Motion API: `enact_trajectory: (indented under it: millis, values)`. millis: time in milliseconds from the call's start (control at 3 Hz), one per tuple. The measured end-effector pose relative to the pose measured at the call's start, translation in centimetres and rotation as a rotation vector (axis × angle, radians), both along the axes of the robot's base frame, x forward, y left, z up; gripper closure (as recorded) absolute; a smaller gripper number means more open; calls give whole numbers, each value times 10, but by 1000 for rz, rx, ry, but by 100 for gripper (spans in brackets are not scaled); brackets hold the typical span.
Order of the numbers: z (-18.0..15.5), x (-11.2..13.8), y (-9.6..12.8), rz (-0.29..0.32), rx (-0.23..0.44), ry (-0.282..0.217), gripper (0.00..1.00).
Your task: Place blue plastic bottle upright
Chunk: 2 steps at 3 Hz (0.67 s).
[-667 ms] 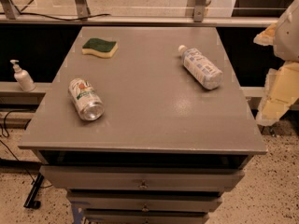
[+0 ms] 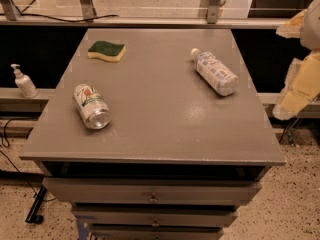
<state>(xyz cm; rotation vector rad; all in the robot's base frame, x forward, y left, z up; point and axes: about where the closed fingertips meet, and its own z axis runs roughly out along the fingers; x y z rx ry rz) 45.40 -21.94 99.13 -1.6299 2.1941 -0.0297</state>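
Observation:
The blue plastic bottle (image 2: 215, 72) lies on its side on the right part of the grey table top (image 2: 160, 119). Its white cap points to the far left and its pale blue-and-white label faces up. My gripper (image 2: 280, 73) is at the right edge of the view, just off the table's right side and right of the bottle. Its two pale fingers (image 2: 300, 89) stand apart and hold nothing. It does not touch the bottle.
A silver-green soda can (image 2: 91, 106) lies on its side at the left front. A yellow-green sponge (image 2: 106, 50) lies at the far left. A small white pump dispenser (image 2: 23, 82) stands on a ledge left of the table. Drawers (image 2: 152, 196) are below the top.
My gripper has shifted slightly upward at the right edge. The bottle, can and sponge have not moved.

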Motion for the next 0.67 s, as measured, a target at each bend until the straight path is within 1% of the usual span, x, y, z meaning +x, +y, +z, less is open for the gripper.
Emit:
enact_trajectory:
  millis: [333,667]
  values:
    - [12,36,19,-55,142,-15,0]
    - [16,70,47,-155,258,6,0]
